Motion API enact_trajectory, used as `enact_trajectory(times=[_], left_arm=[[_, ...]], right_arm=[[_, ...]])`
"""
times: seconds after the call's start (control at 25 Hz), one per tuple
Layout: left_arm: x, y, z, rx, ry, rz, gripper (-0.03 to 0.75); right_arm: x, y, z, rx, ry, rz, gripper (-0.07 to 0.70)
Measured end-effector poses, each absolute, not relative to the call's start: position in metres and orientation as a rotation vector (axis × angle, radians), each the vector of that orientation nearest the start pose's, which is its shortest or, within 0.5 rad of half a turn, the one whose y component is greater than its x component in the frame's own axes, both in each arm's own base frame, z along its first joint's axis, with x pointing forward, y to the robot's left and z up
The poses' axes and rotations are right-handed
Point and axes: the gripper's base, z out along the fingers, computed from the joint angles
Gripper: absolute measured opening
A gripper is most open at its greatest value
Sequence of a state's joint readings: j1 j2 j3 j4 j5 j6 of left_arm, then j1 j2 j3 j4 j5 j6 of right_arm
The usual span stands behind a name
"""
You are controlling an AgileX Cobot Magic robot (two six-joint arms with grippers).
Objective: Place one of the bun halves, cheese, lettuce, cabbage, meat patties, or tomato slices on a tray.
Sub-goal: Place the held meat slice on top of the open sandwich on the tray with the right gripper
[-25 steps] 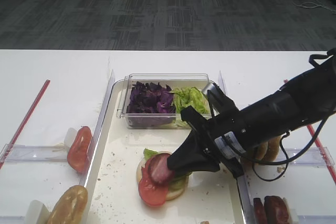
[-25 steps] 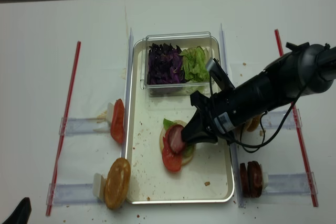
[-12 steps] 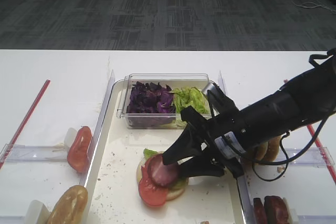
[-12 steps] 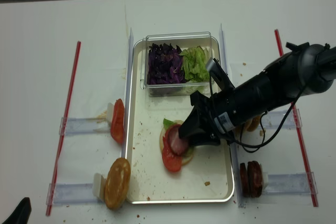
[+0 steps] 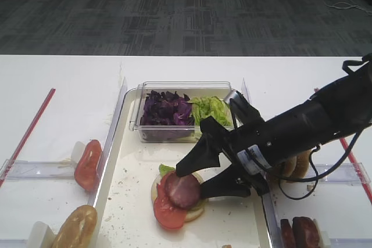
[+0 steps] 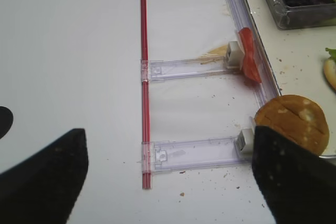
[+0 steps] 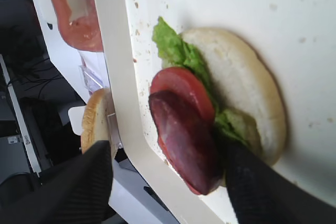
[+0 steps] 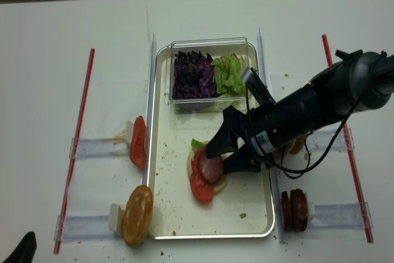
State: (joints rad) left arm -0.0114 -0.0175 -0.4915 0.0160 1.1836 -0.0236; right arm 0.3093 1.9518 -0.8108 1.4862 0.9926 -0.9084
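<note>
A meat patty (image 5: 183,190) (image 8: 210,167) (image 7: 186,140) lies on a tomato slice (image 7: 181,90), lettuce (image 7: 173,45) and a bun half (image 7: 241,82) stacked on the tray (image 5: 110,166) (image 8: 161,214). My right gripper (image 5: 192,182) (image 8: 218,161) (image 7: 168,153) is open, its fingers standing on either side of the patty without gripping it. Off to the left, my left gripper (image 6: 168,171) hangs open over bare table with nothing in it. Cabbage (image 5: 165,108) and more lettuce (image 5: 210,110) fill a clear box at the tray's far end. No cheese is in view.
Left of the tray, clear holders carry a tomato slice (image 8: 138,143) (image 6: 249,59) and a bun half (image 8: 136,214) (image 6: 291,121). Right of it are two patties (image 8: 295,209) and buns (image 5: 296,166) partly behind my right arm. Red strips (image 8: 77,146) (image 8: 345,140) flank the work area.
My right gripper went from shut on the meat patty to open. The patty now rests flat on the stack. The left arm has not moved.
</note>
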Motion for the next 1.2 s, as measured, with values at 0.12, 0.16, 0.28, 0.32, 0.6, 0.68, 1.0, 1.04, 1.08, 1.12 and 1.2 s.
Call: enact_trajectory(times=[0.12,0.16,0.28,0.32,0.6,0.68,1.0,1.04,1.08,1.12,1.2], left_arm=[[-0.012,0.001,0.265,-0.015,2.158,-0.001,0.616],[-0.012,0.001,0.265,-0.015,2.158,-0.001,0.616],[-0.012,0.001,0.265,-0.015,2.158,-0.001,0.616],[-0.012,0.001,0.265,-0.015,2.158,-0.001,0.616],[-0.012,0.001,0.265,-0.015,2.158,-0.001,0.616],[-0.012,0.001,0.265,-0.015,2.158,-0.001,0.616],[-0.012,0.001,0.265,-0.015,2.158,-0.001,0.616],[-0.012,0.001,0.265,-0.015,2.158,-0.001,0.616],[-0.012,0.001,0.265,-0.015,2.158,-0.001,0.616],[-0.012,0.001,0.265,-0.015,2.158,-0.001,0.616],[-0.012,0.001,0.265,-0.015,2.158,-0.001,0.616]], right_arm=[[0.266,0.165,0.117,-0.014,2.777,1.581,0.505],[0.266,0.165,0.117,-0.014,2.777,1.581,0.507],[0.266,0.165,0.117,-0.015,2.775,1.581,0.508],[0.266,0.165,0.117,-0.015,2.775,1.581,0.507],[0.267,0.164,0.126,-0.046,2.759,1.539,0.508],[0.269,0.164,0.131,-0.072,2.763,1.519,0.508],[0.28,0.164,0.151,-0.21,2.798,1.409,0.51],[0.281,0.164,0.154,-0.235,2.802,1.388,0.51],[0.282,0.163,0.157,-0.247,2.804,1.372,0.511],[0.284,0.163,0.161,-0.261,2.809,1.352,0.511],[0.286,0.162,0.168,-0.289,2.824,1.307,0.511]])
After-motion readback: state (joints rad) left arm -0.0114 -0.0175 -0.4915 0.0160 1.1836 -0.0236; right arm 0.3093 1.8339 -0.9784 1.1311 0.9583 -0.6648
